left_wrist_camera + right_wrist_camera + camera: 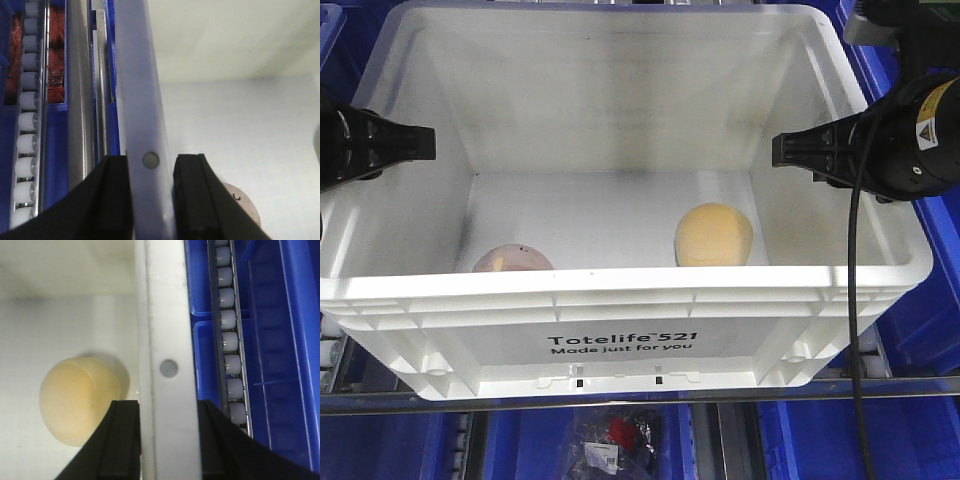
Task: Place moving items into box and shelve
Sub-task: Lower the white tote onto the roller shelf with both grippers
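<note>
A white tote box (620,310) labelled "Totelife 521" fills the front view. Inside it lie a yellow round item (713,235) at the right and a pinkish round item (512,260) at the front left. My left gripper (415,143) is shut on the box's left rim (140,100), one jaw inside and one outside (150,200). My right gripper (795,150) is shut on the right rim (165,315) in the same way (169,440). The yellow item (75,400) lies just inside the right jaw. The pinkish item (245,205) peeks out beside the left jaw.
Blue bins (920,320) flank the box on both sides. Roller rails (227,320) (27,125) run alongside the box walls. A metal shelf bar (640,400) crosses under the box front, with a dark bagged packet (610,435) in a bin below. A black cable (853,300) hangs from the right arm.
</note>
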You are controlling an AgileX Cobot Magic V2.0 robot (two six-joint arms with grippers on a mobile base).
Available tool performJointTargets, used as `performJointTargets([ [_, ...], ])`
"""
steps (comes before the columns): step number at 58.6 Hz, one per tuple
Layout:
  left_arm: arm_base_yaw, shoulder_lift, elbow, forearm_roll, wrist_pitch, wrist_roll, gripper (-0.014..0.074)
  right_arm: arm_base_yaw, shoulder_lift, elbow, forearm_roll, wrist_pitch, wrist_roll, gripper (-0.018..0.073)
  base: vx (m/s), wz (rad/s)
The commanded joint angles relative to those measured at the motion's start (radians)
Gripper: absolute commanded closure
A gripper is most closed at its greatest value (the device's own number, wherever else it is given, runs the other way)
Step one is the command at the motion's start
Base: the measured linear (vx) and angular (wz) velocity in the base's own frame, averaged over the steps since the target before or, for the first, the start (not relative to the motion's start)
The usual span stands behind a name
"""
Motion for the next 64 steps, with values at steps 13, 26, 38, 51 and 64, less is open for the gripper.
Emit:
performJointTargets([
  [13,-0.002,-0.034,-0.042,0.078,-0.145,0.015,0.0449,-0.008,-0.034,-0.041,-0.115,-0.122,0.000,0.0499,0.00,0.00],
  [26,0.000,0.023,-0.042,0.173,-0.189,0.016,0.0449,-0.008,0.037,-0.041,-0.152,-0.245,0.000,0.0499,0.00,0.00],
  [38,0.000,0.139,-0.042,0.264,-0.191,0.015,0.0449,-0.008,0.155,-0.041,-0.206,-0.341,0.015,0.0499,0.00,0.00],
  [51,0.000,0.233,-0.043,0.351,-0.197,-0.009,0.0437,-0.008,0.232,-0.041,-0.223,-0.388,0.034,0.0437,0.00,0.00],
  [64,0.000,0.239,-0.043,0.351,-0.187,-0.011,0.0217,-0.008,0.228,-0.042,-0.223,-0.396,0.034,0.0160,0.00,0.00],
])
